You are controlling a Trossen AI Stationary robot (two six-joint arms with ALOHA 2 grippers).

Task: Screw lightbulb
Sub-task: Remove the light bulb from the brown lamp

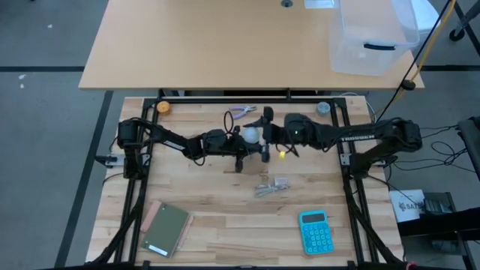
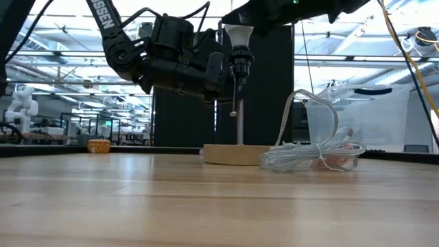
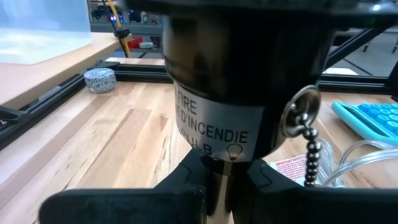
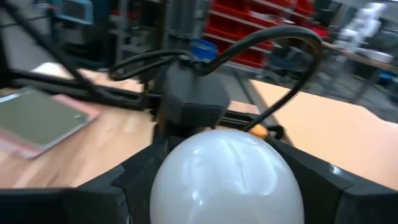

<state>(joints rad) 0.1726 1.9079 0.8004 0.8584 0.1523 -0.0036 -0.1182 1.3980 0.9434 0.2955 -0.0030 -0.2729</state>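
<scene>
Left gripper (image 2: 230, 75) sits mid-table, fingers clamped narrow on the stem just under the black socket (image 3: 242, 68); left wrist view shows both pads pinching the post, pull chain (image 3: 309, 155) hanging beside it. The lamp's wooden base (image 2: 236, 154) rests flat on the table (image 1: 225, 225). Bulb (image 2: 237, 34) is upright atop the socket, screw end down in its mouth; I can't tell how far it's threaded. Right gripper (image 4: 227, 180) comes in from the right with its fingers on either side of the globe, one on each flank in the right wrist view; can't tell if they're actually gripping or only bracketing it. Risks, my read: if the right fingers are loose, they slip on the smooth glass and the bulb doesn't turn. If the bulb sits tilted, it cross-threads and jams. Too much squeeze could crack the globe. If the left grip lets go, the whole lamp rotates or tips with the twist. To the right, the coiled cord (image 2: 309, 154) lies near the base and could snag if the lamp shifts. Calculator (image 1: 316, 231) near right is well clear.
</scene>
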